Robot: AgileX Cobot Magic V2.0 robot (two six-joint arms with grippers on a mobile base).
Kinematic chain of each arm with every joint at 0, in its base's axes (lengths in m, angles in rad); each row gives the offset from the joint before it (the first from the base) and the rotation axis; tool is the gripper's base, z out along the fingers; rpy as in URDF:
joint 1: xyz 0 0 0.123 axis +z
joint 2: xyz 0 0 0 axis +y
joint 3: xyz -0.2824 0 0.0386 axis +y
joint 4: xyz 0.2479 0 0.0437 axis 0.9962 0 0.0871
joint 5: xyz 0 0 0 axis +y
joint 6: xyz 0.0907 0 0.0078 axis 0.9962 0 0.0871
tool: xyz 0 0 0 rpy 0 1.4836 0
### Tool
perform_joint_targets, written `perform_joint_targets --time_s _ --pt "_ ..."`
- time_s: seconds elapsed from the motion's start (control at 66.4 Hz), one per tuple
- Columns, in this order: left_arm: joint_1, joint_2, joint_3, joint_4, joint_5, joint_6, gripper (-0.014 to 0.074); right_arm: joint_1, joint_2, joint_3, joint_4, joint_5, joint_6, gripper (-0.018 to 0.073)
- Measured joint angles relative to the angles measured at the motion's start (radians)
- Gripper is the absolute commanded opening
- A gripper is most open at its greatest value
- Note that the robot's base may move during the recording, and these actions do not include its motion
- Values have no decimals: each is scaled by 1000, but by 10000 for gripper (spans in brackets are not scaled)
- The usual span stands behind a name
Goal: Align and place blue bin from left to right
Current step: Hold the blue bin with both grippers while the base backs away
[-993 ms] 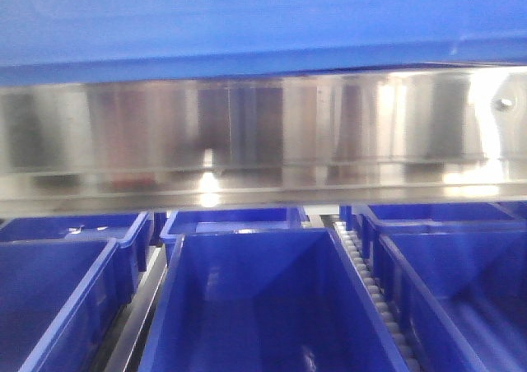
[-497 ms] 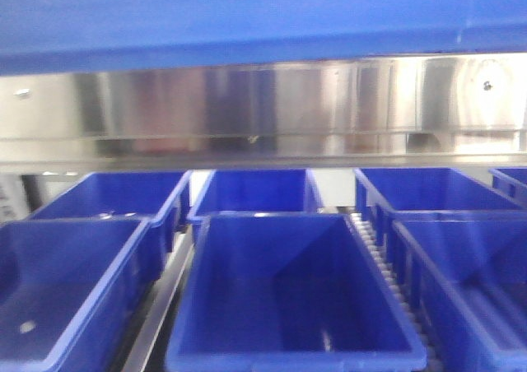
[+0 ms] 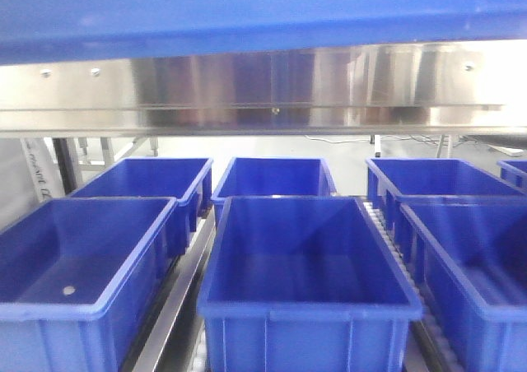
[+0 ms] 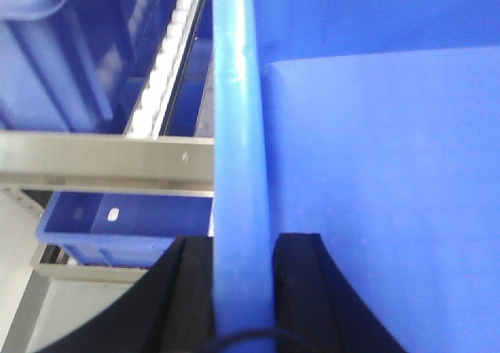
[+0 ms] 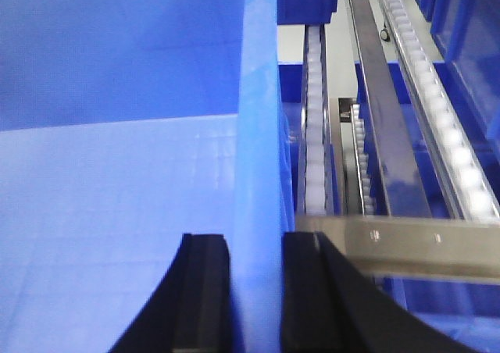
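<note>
My left hand (image 4: 242, 290) is clamped on the thick rim of the large bright-blue rigid plastic bin (image 4: 375, 173). Its black fingers (image 4: 187, 290) pinch either side of that rim, which runs from 6 to 12 o'clock in the wrist view, and the bin's floor lies toward 3 o'clock. My right hand (image 5: 256, 290) pinches the opposite wall the same way, with the bin's inside toward 9 o'clock. The bin hangs between both hands, equally near each, and I judge its long axis runs across me. From the front it fills the band at 12 o'clock.

Below it a brushed steel cross-beam (image 3: 272, 84) spans the rack. Under the beam sit a left crate (image 3: 74, 265) at 8 o'clock, a middle crate (image 3: 305, 265) at 6 and a right crate (image 3: 469, 248) at 4. White roller tracks (image 5: 316, 158) run just beside my right hand.

I judge the room tight. The crates sit just beside each other, so the beam and the neighbouring rims are the edges to clear.
</note>
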Motion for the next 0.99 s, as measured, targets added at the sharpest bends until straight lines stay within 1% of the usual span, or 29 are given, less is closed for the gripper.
perform_joint_targets --time_s 0.677,0.843,0.993 --pt "0 -4 0 0 0 0 -111 0 0 0 0 -6 -2 -80" --pt "0 -4 0 -15 0 5 -111 0 0 0 14 65 -4 -80" --pt "0 0 0 -17 0 6 -111 0 0 0 16 72 -4 -80"
